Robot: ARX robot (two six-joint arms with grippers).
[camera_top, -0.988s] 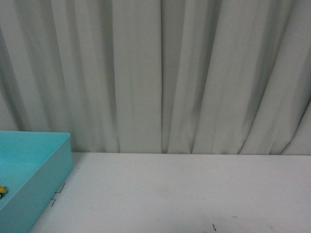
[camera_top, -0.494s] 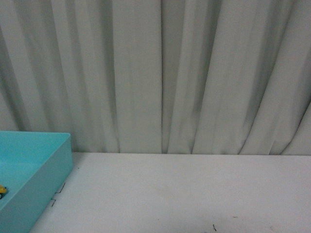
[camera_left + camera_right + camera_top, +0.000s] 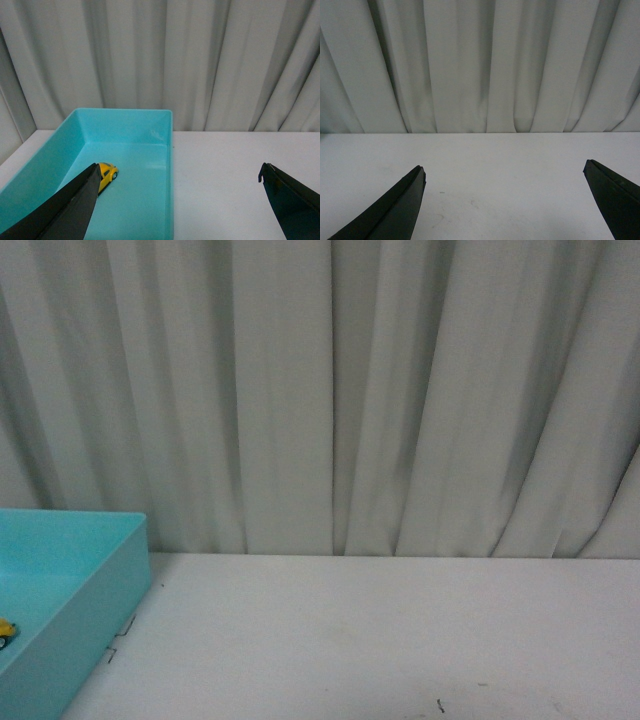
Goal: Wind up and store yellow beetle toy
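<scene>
In the front view, almost nothing is seen to have changed over the last second: a sliver of the yellow beetle (image 3: pixel 4 631) is seen at the 9 o'clock edge, inside the teal bin (image 3: pixel 95 585), as it was before, and neither arm is shown; the storing is therefore judged done, the toy settled. In the left wrist view, the left gripper (image 3: pixel 182 200) is held spread wide and empty, well above the table (image 3: pixel 220 170); the beetle (image 3: pixel 106 172) lies on the bin (image 3: pixel 169 150) floor, at about 10 o'clock from the gripper's middle, partly hidden by one finger. In the right wrist view, the right gripper (image 3: pixel 505 200) is likewise parted with nothing held, over bare table (image 3: pixel 485 160); no beetle is shown.
</scene>
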